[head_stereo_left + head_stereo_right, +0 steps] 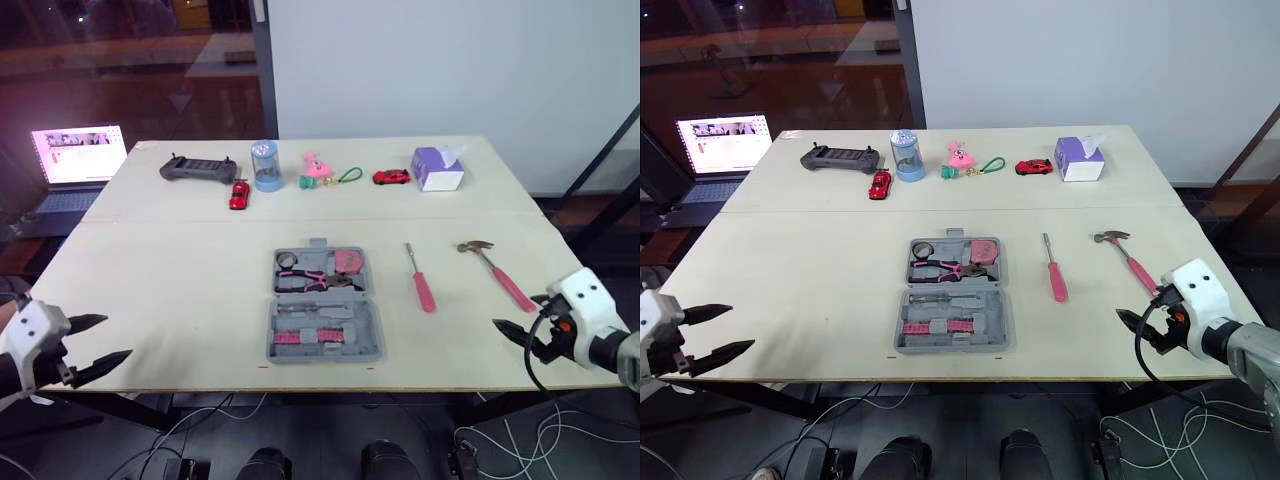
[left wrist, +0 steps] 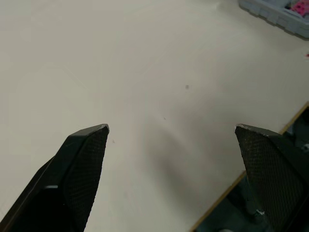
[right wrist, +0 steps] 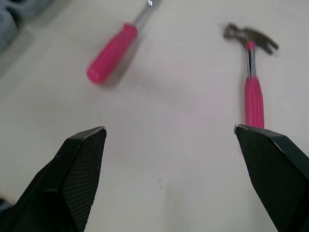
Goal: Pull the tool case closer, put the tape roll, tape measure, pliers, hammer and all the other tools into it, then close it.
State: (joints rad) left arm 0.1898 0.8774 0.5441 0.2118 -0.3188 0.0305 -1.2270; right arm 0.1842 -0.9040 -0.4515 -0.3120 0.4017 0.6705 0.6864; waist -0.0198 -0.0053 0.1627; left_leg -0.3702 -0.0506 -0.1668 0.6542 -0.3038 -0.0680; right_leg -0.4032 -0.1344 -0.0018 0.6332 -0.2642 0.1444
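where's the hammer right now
In the eye views, the hammer lies on the table on the robot's right, outside the open tool case, just right of the pink screwdriver and ahead of the right gripper.

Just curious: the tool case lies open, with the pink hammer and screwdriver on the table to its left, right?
Wrong side: the hammer and screwdriver lie on the table to the open tool case's right, as the left eye view shows.

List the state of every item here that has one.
tool case, open, partly filled
screwdriver, lying loose outside the case
hammer, lying loose outside the case
laptop, open, screen lit
left gripper, open, empty
right gripper, open, empty
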